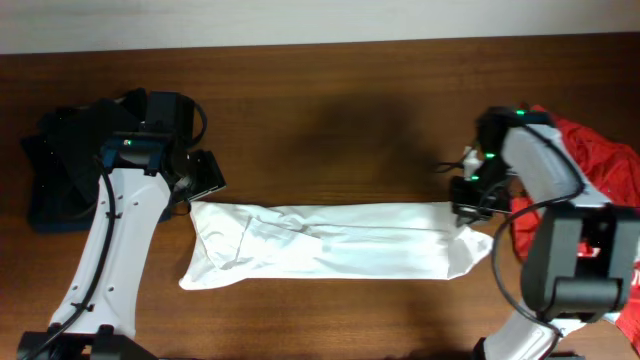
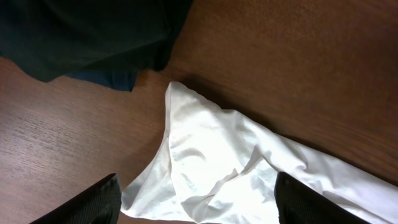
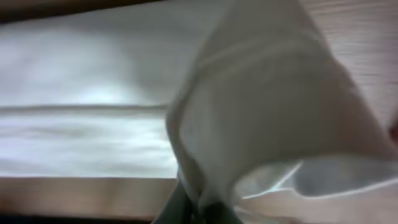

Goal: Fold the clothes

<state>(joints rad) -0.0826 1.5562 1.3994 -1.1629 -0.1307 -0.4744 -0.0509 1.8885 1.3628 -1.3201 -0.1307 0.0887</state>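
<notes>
2 white arms (image 1: 128, 225), black joints (image 1: 575, 268), cables (image 1: 103, 215)

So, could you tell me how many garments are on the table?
2 for sure: the white T-shirt stretched across the middle, the red T-shirt at the right edge. Dark fabric at the left edge may hide more.

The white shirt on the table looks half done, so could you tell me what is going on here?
Two robot arms are folding clothes. The white T-shirt lies as a long, narrow strip across the table. The right gripper is shut on its right end, with the cloth bunched up there. The left gripper hangs open over the left end, holding nothing. A red T-shirt sits crumpled at the right edge, and a dark cloth lies at the far left.
</notes>
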